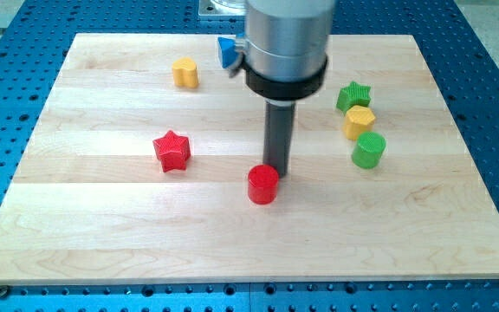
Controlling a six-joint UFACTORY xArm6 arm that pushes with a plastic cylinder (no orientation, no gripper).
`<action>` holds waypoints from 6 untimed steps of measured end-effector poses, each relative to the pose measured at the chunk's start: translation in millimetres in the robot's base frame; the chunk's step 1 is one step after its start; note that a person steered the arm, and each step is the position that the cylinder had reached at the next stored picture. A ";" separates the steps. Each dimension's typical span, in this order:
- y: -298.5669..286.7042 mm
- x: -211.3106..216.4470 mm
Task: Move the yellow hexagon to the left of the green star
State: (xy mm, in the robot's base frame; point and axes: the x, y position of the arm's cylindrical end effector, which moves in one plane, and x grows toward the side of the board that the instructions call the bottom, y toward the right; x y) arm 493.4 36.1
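The yellow hexagon (359,121) sits at the view's right, touching the green star (353,94) just above it. A green cylinder (368,150) stands right below the hexagon. My tip (277,175) rests near the board's middle, just above and to the right of a red cylinder (262,184), touching or nearly touching it. The tip is well to the left of the yellow hexagon and the green star.
A red star (171,151) lies left of centre. A yellow heart (185,73) stands at the upper left. A blue block (227,50) is partly hidden behind the arm's grey body (287,43) at the top. The wooden board (102,225) lies on a blue perforated table.
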 end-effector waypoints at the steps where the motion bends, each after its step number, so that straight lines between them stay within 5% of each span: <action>1: 51.9 11.7; 2: 149.1 11.9; 3: 170.7 -12.4; 6: 125.2 -58.2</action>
State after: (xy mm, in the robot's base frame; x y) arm 435.2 161.3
